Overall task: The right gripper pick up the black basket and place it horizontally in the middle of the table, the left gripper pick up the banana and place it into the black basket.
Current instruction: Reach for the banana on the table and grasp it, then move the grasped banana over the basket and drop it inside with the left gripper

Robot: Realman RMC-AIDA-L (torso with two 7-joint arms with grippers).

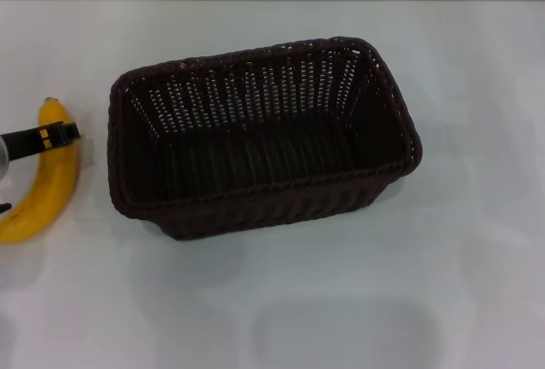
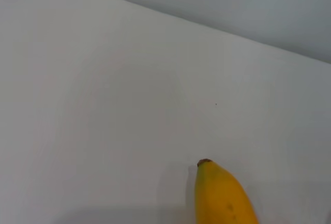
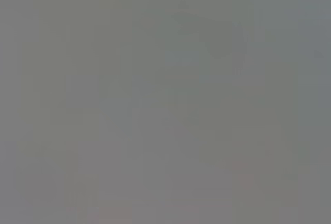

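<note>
One black left gripper (image 1: 53, 136) finger across the curved yellow banana (image 1: 38, 183) | can't tell if clamped | woven black basket (image 1: 260, 135) beside it | shallow grip might roll banana away

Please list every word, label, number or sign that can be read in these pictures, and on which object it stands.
None can be read. The black basket, the banana and the table bear no text. The left gripper has a small yellow mark without legible writing.

Plain grey field, nothing distinguishable
</note>
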